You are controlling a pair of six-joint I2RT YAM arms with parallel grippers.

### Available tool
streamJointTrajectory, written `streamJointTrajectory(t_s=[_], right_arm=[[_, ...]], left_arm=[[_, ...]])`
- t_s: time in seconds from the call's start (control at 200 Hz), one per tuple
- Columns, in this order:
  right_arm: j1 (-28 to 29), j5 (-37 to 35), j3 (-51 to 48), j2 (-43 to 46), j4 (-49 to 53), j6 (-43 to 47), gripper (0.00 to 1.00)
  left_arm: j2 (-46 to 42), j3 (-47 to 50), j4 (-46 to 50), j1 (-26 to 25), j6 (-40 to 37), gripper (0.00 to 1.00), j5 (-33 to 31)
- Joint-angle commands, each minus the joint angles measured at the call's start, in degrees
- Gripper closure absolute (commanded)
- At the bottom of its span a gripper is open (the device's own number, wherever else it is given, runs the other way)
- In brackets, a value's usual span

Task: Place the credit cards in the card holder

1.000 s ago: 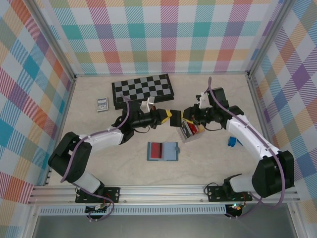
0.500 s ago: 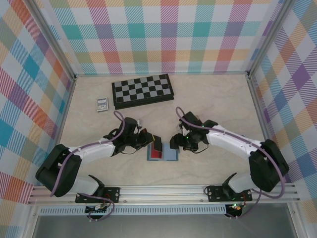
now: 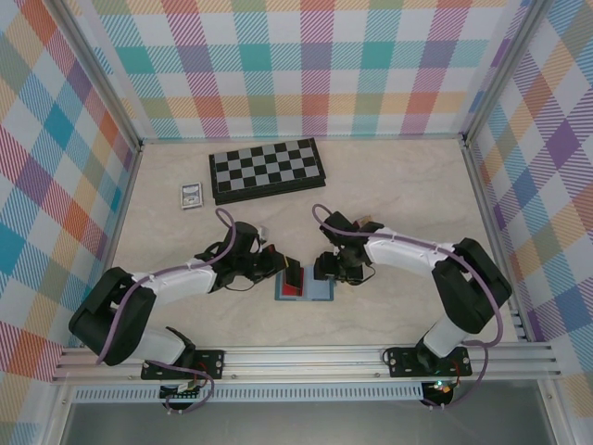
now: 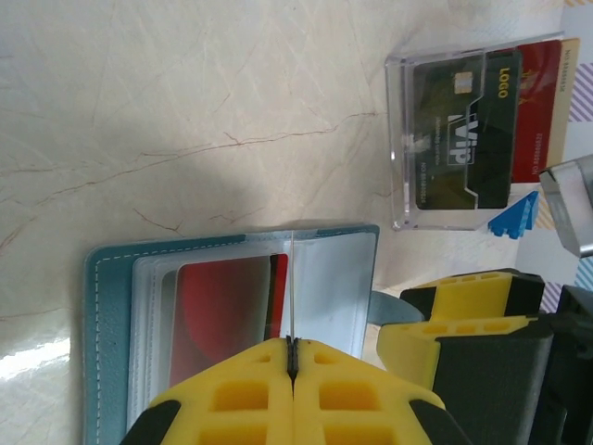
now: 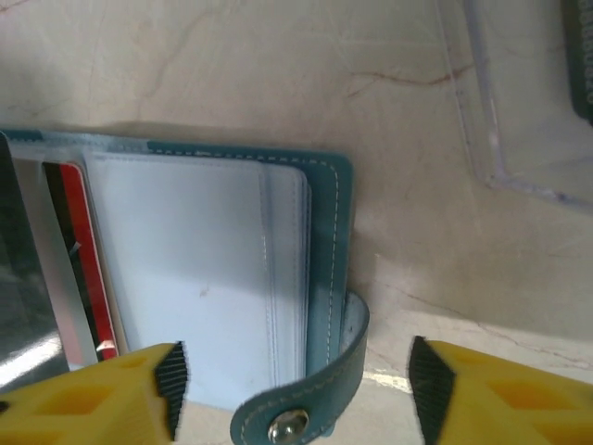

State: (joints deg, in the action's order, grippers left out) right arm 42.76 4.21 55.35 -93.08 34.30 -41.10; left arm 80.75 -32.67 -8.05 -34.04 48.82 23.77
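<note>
The teal card holder [image 3: 317, 290] lies open on the table, with a red credit card [image 4: 218, 315] in its left sleeve. My left gripper [image 4: 292, 357] is shut on a thin dark credit card [image 3: 295, 275], which stands on edge over the holder's middle fold. My right gripper [image 5: 292, 389] is open, its fingers either side of the holder's right edge [image 5: 329, 232] and snap strap [image 5: 306, 422], gripping nothing. Beyond the holder, a clear box [image 4: 454, 139] contains a dark card [image 4: 463, 130] and a red one [image 4: 537, 111].
The black-and-white chessboard [image 3: 267, 170] lies at the back. A small silver-framed rectangle [image 3: 191, 195] sits left of it. Plaid walls close off the table on three sides. The two grippers are only a few centimetres apart over the holder.
Both arms came down from the middle of the table to the card holder, the left bringing the dark card. The right gripper has opened.
</note>
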Motion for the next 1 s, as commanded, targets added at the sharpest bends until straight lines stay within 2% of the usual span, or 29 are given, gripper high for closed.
streamJointTrajectory(t_s=[0.0, 0.09, 0.28, 0.375, 0.67, 0.795, 0.995], right_arm=[[0.30, -2.37, 1.87, -2.08, 1.04, -1.18, 0.45], [0.30, -3.78, 1.66, -2.71, 1.30, -1.76, 0.57], [0.22, -3.79, 0.04, -3.51, -0.40, -2.40, 0.73], [0.22, -2.90, -0.84, -4.15, -1.80, -2.40, 0.79], [0.22, -2.03, -1.83, -5.64, -3.35, -3.11, 0.81], [0.26, -2.09, -2.00, -5.40, -3.28, -3.11, 0.82], [0.22, -1.95, -2.01, -5.20, -3.21, -3.11, 0.83]], left_arm=[[1.69, -0.80, -2.37, -0.31, -1.48, 1.00, 1.96], [2.56, -0.90, -3.38, -0.28, -1.82, 1.00, 2.57], [4.31, 0.06, -6.37, -0.61, -2.38, 1.00, 2.91], [5.57, 1.29, -10.75, -1.43, -1.42, 1.00, 3.04], [8.08, 2.51, -10.84, -4.18, -1.16, 1.00, -0.53], [4.05, 3.60, -9.17, -4.23, -0.30, 1.00, -2.85], [-2.52, 3.56, -2.71, -4.22, -3.07, 1.00, -7.08]])
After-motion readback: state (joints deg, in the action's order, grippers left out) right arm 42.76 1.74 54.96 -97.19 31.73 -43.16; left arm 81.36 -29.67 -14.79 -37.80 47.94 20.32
